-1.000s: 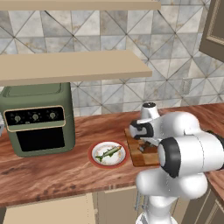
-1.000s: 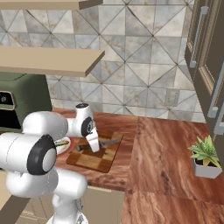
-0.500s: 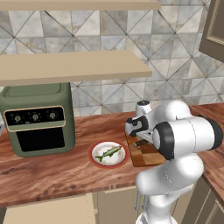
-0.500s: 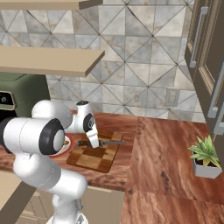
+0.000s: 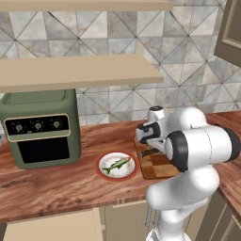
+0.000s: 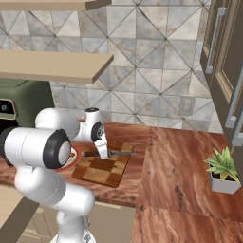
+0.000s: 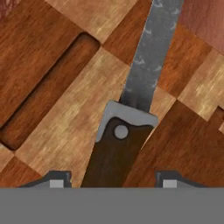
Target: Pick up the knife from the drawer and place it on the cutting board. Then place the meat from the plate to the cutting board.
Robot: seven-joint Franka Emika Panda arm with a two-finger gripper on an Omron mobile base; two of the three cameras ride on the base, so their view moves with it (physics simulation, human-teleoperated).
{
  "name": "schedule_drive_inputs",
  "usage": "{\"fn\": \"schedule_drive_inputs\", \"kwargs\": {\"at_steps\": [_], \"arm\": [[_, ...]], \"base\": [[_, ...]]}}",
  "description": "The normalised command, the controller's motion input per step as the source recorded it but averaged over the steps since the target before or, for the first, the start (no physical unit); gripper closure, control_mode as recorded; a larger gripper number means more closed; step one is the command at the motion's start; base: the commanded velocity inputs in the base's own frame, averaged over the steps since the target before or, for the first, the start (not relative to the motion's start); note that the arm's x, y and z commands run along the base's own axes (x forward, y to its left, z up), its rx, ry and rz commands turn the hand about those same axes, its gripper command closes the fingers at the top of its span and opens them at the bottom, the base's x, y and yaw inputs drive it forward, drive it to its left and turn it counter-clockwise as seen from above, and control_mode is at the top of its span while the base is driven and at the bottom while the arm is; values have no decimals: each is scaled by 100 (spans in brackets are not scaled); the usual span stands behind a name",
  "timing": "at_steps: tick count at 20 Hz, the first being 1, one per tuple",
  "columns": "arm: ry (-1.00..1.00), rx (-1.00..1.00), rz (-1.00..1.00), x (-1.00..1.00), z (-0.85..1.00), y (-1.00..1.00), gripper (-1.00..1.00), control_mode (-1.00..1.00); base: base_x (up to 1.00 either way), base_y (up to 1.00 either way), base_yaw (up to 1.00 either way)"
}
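Observation:
The knife [image 7: 131,109] lies flat on the checkered cutting board [image 7: 57,118], dark handle towards my hand and grey blade pointing away. My gripper [image 7: 113,181] hovers just above the handle, open, with a fingertip on each side and a gap to the handle. In the right base view the gripper [image 6: 102,151] stands over the knife [image 6: 114,153] on the board [image 6: 102,170]. Left of the board [image 5: 157,165] sits the red-rimmed plate [image 5: 100,163], with the greenish fish [image 5: 116,164] on it. The tan drawer [image 5: 52,229] stands pulled out at the lower left.
A green toaster oven [image 5: 40,127] stands on the reddish-brown counter [image 5: 56,193] at the left, under a wooden shelf [image 5: 75,70]. A small potted plant [image 6: 222,171] sits at the counter's right end. Dark cabinets [image 6: 228,71] rise on the right.
The hand has barely moved and is still over the board. The knife, carried tilted before, now lies flat on the cutting board.

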Motion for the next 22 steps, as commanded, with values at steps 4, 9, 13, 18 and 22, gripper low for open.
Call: {"fn": "schedule_drive_inputs", "kwargs": {"at_steps": [4,9,13,18,22], "arm": [[-1,1,0,-8,34,0,-100,-100],[-1,0,0,-9,25,0,-100,-100],[0,0,0,-26,22,5,-100,-100],[0,0,0,-39,4,36,-100,-100],[0,0,0,-37,0,45,-100,-100]], "base": [[0,0,0],[0,0,0],[0,0,0],[0,0,0],[0,0,0]]}}
